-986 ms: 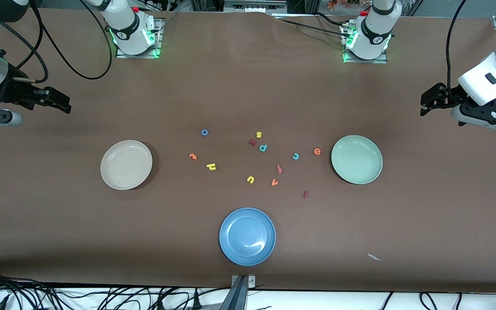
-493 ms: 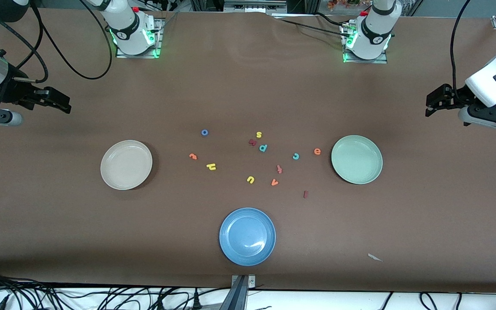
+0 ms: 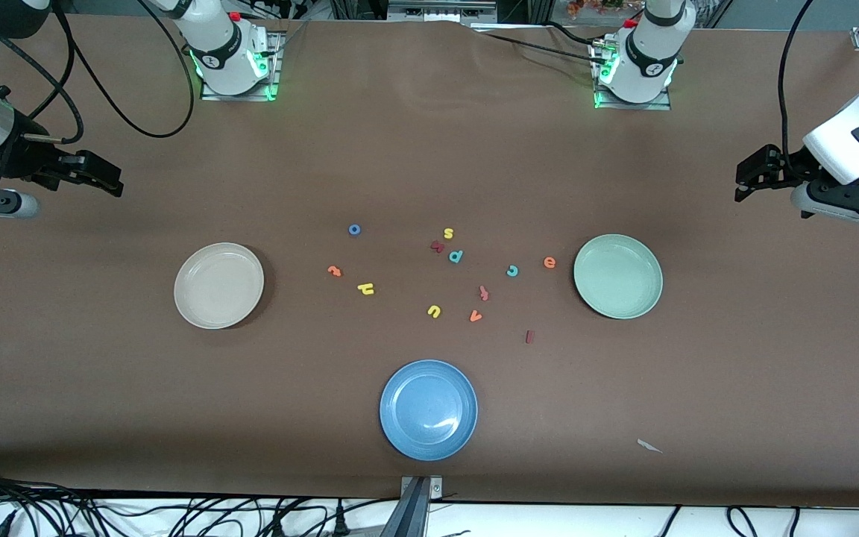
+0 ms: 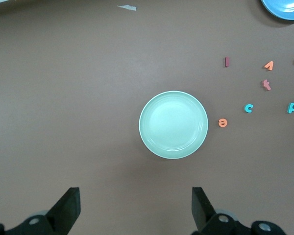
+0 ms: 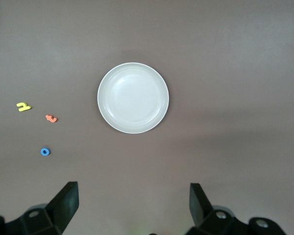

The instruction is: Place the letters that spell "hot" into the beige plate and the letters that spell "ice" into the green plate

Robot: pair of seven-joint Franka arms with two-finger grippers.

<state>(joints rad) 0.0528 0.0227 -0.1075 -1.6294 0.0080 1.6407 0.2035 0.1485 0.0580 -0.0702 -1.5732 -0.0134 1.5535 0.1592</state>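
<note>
The beige plate (image 3: pixel 219 286) (image 5: pixel 133 98) lies toward the right arm's end, the green plate (image 3: pixel 618 276) (image 4: pixel 173 125) toward the left arm's end. Between them lie the blue o (image 3: pixel 354 230) (image 5: pixel 45 152), orange t (image 3: pixel 335 271) (image 5: pixel 51 118) and yellow h (image 3: pixel 366 288) (image 5: pixel 23 106). The teal c (image 3: pixel 512 271) (image 4: pixel 248 108) and orange e (image 3: pixel 549 262) (image 4: pixel 223 123) sit beside the green plate. The dark red i (image 3: pixel 529 337) (image 4: pixel 227 61) lies nearer the camera. My right gripper (image 3: pixel 112 183) (image 5: pixel 133 203) and left gripper (image 3: pixel 744 183) (image 4: pixel 134 205) hang open and empty over bare table at their own ends.
A blue plate (image 3: pixel 429 409) sits near the front edge. Other letters are scattered mid-table: yellow s (image 3: pixel 449 233), teal p (image 3: pixel 456 256), yellow u (image 3: pixel 434 311), orange v (image 3: pixel 476 316), two reddish ones (image 3: pixel 484 292). A paper scrap (image 3: pixel 649 446) lies near the front edge.
The left gripper has drifted slightly outward toward its own end of the table. The right arm, plates and letters have not moved.
</note>
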